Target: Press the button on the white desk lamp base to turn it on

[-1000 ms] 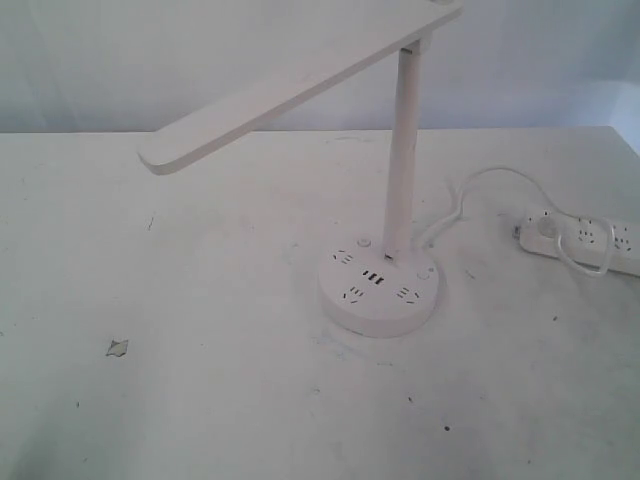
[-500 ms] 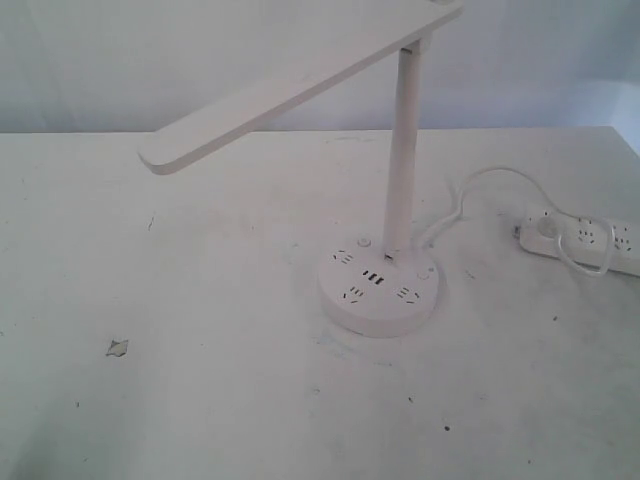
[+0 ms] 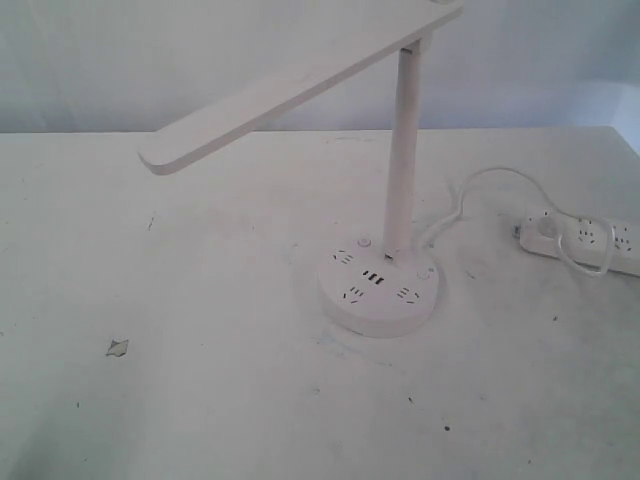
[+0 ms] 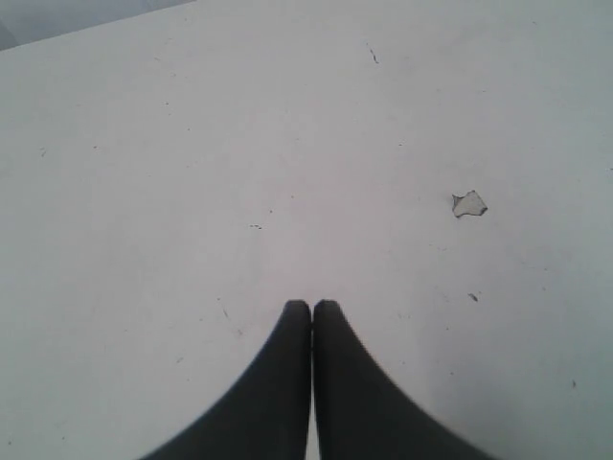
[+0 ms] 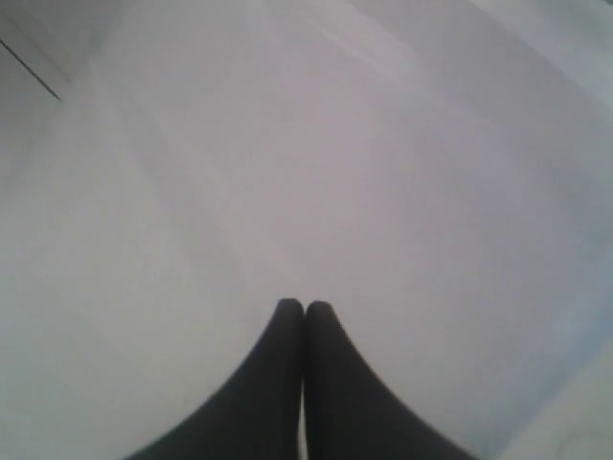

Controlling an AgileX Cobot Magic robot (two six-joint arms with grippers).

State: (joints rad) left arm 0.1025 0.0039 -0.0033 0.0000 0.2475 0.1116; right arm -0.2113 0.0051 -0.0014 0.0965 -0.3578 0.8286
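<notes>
This looks like a plain test room or lab rather than a home. A wide white bench (image 3: 200, 400) fills nearly the whole scene. Its top is scuffed, speckled with small dark marks, and has a chip (image 3: 117, 347) on the near left. Behind its far edge rises a flat, pale wall (image 3: 150, 60). A white desk lamp (image 3: 380, 295) stands near the middle of the bench. To its right a white power strip (image 3: 590, 240) lies on the top, and a cord (image 3: 497, 169) loops loosely between the two.
</notes>
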